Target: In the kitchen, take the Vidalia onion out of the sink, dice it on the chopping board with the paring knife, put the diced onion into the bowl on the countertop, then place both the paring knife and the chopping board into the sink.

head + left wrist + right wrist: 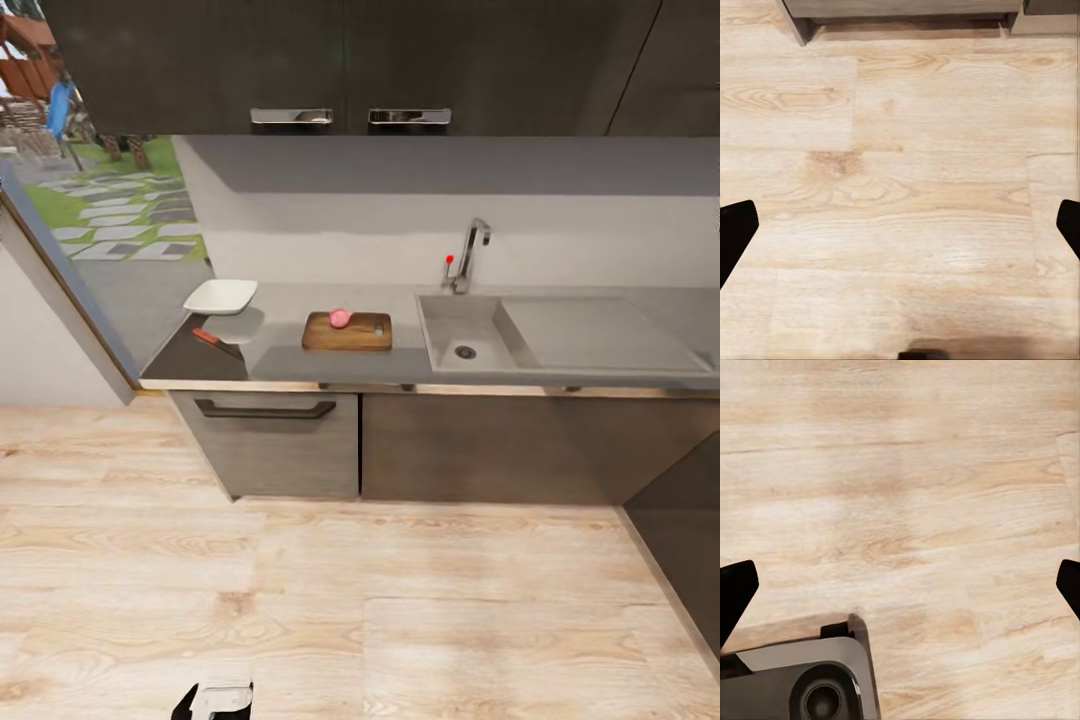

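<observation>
Currently facing the smooth grey countertop (300,365) from well back across the pale wooden floor (400,600), not yet within reach of anything.

Reading the worktop from the left: shallow white squarish bowl (220,295) sitting near the far left end; small paring knife with a dark blade and reddish handle (215,342) lying just in front of it, close to the counter's front corner; flat brown wooden chopping board (347,331) lying to the right; small round pinkish-red Vidalia onion (340,318) resting whole on the board's far side, already out of the rectangular grey steel sink (465,335) just beside it.

Judging the step in hand as closing in to fetch the knife. Aiming the base between knife and board, so both come within reach without a second shuffle. Stopping short of the dark cabinets (270,440). Taking the knife by its handle, blade pointing away from the bowl.

Hanging over bare floor: left gripper (900,225) spread wide and holding nothing; right gripper (900,585) likewise released, above the robot's grey base (795,682).
</observation>
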You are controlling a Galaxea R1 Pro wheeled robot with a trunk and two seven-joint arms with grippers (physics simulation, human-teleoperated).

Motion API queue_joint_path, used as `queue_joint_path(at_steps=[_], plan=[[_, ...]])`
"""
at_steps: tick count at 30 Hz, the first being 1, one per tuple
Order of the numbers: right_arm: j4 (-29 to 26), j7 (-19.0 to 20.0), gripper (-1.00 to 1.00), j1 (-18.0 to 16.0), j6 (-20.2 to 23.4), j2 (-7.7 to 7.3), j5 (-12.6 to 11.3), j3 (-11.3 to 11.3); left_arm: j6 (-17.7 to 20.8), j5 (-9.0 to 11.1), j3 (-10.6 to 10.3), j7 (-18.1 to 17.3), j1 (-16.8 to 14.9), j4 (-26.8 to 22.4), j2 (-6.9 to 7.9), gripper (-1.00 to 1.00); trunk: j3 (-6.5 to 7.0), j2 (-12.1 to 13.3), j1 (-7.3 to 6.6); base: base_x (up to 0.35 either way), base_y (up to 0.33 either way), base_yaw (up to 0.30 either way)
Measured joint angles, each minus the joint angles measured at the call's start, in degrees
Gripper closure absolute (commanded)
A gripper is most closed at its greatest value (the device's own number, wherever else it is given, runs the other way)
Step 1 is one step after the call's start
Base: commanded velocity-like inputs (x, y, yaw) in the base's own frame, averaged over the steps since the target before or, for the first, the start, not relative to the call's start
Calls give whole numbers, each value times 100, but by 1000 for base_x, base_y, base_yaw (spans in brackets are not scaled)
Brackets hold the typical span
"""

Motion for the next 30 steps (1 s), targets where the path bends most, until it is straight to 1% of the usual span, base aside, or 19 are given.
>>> queue_joint_path(at_steps=[2,3,5,7,8,10,12,13,15,16,17,22,24,27,30], plan=[[3,-1,-100,0,-14,0,0,-1,-159,4,1,-4,145,0,-1,-100,18,0,0,0,0,0],[5,0,-100,0,-20,0,-1,-1,-304,4,2,-5,273,1,-1,-100,27,0,0,0,0,0],[6,0,-100,0,-22,0,-1,-1,-371,5,2,-1,411,1,1,-100,45,0,0,0,0,0],[6,2,-100,1,-23,0,-1,-1,-407,10,5,2,638,7,41,-100,63,0,0,0,0,0],[6,2,-100,1,-23,0,-1,-1,-423,14,9,2,736,7,86,-100,72,0,0,0,0,0],[6,2,-100,1,-24,0,-1,-1,-485,34,25,3,1040,9,329,-100,90,0,0,0,0,0],[6,2,-100,1,-24,0,-1,-1,-576,20,13,2,1243,10,481,-100,108,0,0,0,0,0],[6,2,-100,1,-24,0,-1,-1,-636,16,10,2,1348,10,529,-100,117,0,0,0,0,0],[6,3,-100,1,-24,0,-1,-1,-703,10,4,2,1456,8,567,-100,136,0,0,0,0,0],[6,3,-100,1,-24,0,-1,-1,-772,14,7,2,1561,9,595,-100,145,0,0,0,0,0],[6,3,-100,1,-24,0,-1,-1,-809,9,3,2,1616,10,605,-100,154,0,0,0,0,0],[6,2,-100,1,-24,0,0,-1,-1304,8,3,2,2214,15,662,-100,199,0,0,0,0,0],[5,2,-100,0,-24,-1,-2,-1,-1437,2,2,4,2383,26,665,-100,216,-1,0,0,0,0],[5,2,-100,1,-24,0,-2,-1,-1465,1,5,7,2495,19,668,-100,244,-1,0,0,0,0],[5,2,-100,1,-24,0,-2,-1,-1294,1,15,15,2548,2,636,-100,271,-1,0,0,0,0]])
